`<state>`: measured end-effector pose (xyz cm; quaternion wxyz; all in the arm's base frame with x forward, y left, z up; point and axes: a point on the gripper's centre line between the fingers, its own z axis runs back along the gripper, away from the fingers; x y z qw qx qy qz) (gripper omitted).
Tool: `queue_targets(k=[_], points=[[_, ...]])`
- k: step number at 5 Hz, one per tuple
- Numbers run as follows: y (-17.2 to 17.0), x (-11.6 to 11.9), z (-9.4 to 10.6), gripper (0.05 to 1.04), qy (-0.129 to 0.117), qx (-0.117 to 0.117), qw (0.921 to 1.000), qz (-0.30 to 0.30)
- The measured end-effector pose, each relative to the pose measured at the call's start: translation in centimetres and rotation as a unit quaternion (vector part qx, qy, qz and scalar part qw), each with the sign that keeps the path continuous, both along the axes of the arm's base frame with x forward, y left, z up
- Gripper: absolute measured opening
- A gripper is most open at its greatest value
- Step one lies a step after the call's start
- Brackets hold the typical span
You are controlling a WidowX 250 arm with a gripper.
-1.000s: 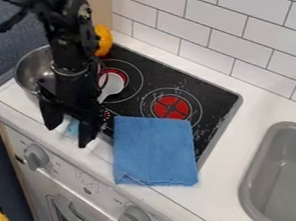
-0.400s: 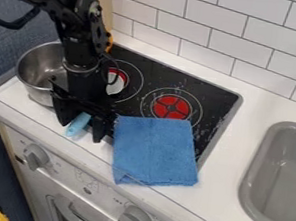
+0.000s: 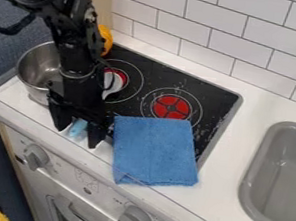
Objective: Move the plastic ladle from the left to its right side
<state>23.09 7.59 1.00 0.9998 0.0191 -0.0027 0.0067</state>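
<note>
My gripper (image 3: 77,137) hangs low over the front left of the stove with its two fingers apart. The ladle's light-blue handle (image 3: 78,127) shows between them; I cannot tell whether either finger touches it. Farther back, the ladle's white head (image 3: 113,82) lies over the rear-left burner, partly behind the arm. The middle of the ladle is hidden by the gripper.
A blue cloth (image 3: 154,151) lies right of the gripper, over the stove's front edge. A metal pot (image 3: 38,67) stands at the left, with an orange object (image 3: 105,38) behind the arm. The grey sink (image 3: 281,173) is at far right.
Compared with a second ago, my gripper sits slightly farther right, over the handle. Since the middle frame it has shifted a little left and toward the front edge. The ladle looks unmoved.
</note>
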Motion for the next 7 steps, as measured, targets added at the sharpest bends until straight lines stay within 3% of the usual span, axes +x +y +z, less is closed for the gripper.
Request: queue_targets(k=[1,2,4,5,6,7], points=[[1.2,-1.4,0.0,0.998,-0.043,0.005,0.9991,0.0],[1.9,-1.4,-0.3,0.966,-0.06,-0.015,0.998,0.012],[2.2,-1.0,-0.7,0.391,-0.061,-0.007,0.9979,0.02],[2.2,-0.9,-0.8,0.27,-0.061,-0.008,0.9978,0.025],[1.7,-0.9,-0.6,0.269,-0.06,-0.01,0.9981,0.011],[-0.3,-0.3,3.1,0.269,-0.102,-0.027,0.9937,-0.04]])
